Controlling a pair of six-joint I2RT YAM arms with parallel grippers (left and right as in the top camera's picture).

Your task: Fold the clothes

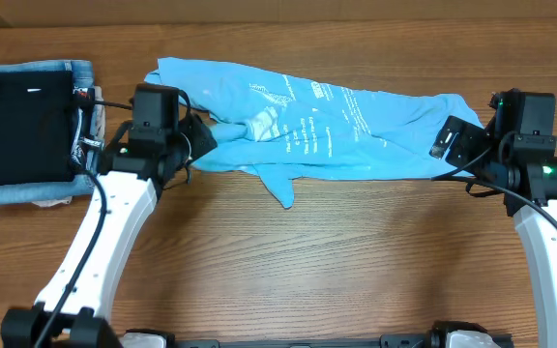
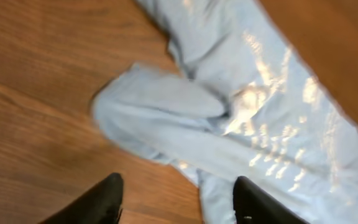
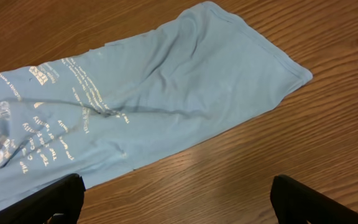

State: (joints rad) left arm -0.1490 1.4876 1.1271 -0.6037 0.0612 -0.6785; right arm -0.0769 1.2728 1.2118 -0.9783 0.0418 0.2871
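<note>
Shirt [image 1: 337,126] crumpled; snag risk.
Left gripper [image 2: 178,198] half open, right gripper [image 3: 179,199] spread wide, both empty; shirt lies just ahead of each. Pinching doubled layers would likely drag creases tighter, not flat.

The wooden table [image 1: 337,261] carries a sky-blue T-shirt [image 1: 356,126] - rumpled, stretched sideways across the upper middle of the frame, its white print facing up. At the upper left lies a folded denim-blue garment [image 1: 83,72] - a folded black garment [image 1: 22,130] rests on top of it.
</note>
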